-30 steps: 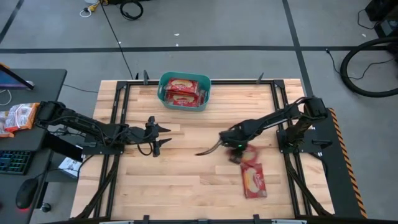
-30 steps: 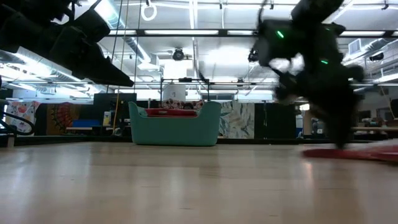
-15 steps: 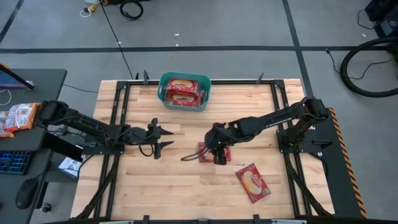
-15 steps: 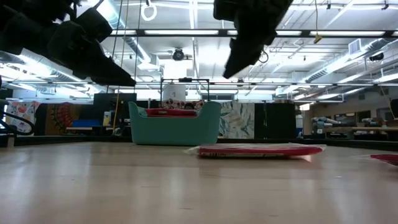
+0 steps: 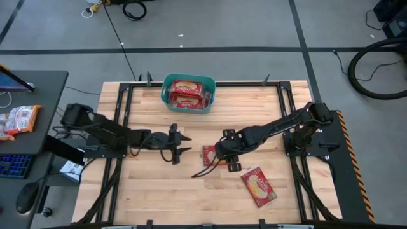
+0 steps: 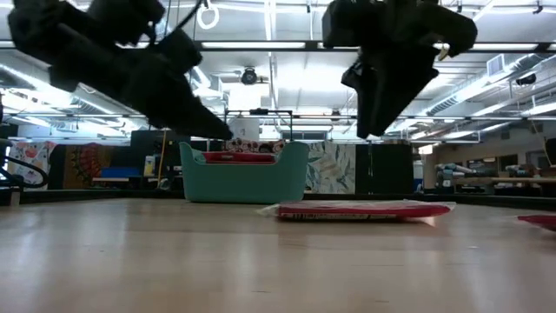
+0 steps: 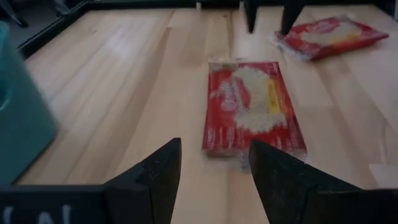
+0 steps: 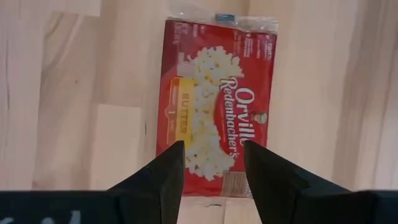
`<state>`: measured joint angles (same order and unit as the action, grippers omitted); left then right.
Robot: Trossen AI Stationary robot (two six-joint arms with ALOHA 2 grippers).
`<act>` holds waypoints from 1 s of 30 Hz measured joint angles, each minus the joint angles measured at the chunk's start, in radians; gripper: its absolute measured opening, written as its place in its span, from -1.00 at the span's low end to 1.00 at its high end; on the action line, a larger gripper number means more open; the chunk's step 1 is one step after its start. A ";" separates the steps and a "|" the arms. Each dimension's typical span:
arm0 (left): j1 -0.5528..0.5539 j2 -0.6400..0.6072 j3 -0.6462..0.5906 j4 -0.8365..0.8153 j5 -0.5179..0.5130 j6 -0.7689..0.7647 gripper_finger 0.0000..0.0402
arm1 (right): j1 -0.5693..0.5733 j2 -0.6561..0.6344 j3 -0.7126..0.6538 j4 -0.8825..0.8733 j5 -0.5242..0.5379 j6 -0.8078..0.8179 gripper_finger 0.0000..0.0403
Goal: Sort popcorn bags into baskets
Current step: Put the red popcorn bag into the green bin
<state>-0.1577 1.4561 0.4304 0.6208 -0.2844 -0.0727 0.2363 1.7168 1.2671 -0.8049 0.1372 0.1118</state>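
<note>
1. Middle bag [image 5: 208, 154] lies flat on the table [image 5: 159, 191], face up. Its long axis runs roughly left to right across the table. In the right wrist view [image 8: 214, 102] the "Orville Redenbacher's" print runs along that long axis, with the clear seal strip at the end farthest from the camera.
2. A second bag [image 5: 257, 186] sits near the front right, well apart from the first, lying diagonally with its long axis skewed relative to the table edges.
3. The teal tub [image 5: 168, 102] is at the back edge and has red bags in it [image 5: 187, 92], long axes running across the tub.
4. Right gripper [image 5: 224, 156] hangs right over the middle bag, fingers spread and holding nothing; the bag shows between them and the low view puts it clear above the bag [image 6: 360, 209].
5. Left gripper [image 5: 184, 145] is just left of that bag, fingers apart [image 7: 149, 180] and empty, pointed at the bag's short end.
6. Versus half a second ago, the left arm has reached noticeably further toward the centre, so its gripper is now close to the bag. The right gripper has shifted only slightly. Both bags on the table look unmoved.
</note>
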 joint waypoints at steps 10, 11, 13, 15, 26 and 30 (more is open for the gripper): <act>0.006 0.215 0.148 0.000 0.039 0.022 -0.03 | 0.029 -0.001 -0.013 -0.150 -0.011 0.002 -0.16; 0.007 0.237 0.164 0.000 0.038 0.028 -0.03 | 0.038 -0.002 -0.024 -0.134 -0.006 -0.008 -0.16; 0.009 0.269 0.189 0.004 0.042 0.033 -0.03 | 0.058 -0.001 -0.046 -0.106 0.001 -0.025 -0.16; 0.015 0.309 0.218 0.008 0.049 0.034 -0.03 | 0.079 -0.001 -0.075 -0.072 0.013 -0.029 -0.16; 0.066 0.471 0.270 0.123 0.054 0.062 -0.03 | 0.138 -0.001 -0.145 0.148 0.113 -0.059 -0.16; 0.080 0.509 0.273 0.121 0.072 0.058 -0.03 | 0.137 0.000 -0.147 0.191 0.125 -0.069 -0.16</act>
<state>-0.0779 1.9652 0.7033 0.7415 -0.2122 -0.0145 0.3729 1.7168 1.1198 -0.6137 0.2626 0.0429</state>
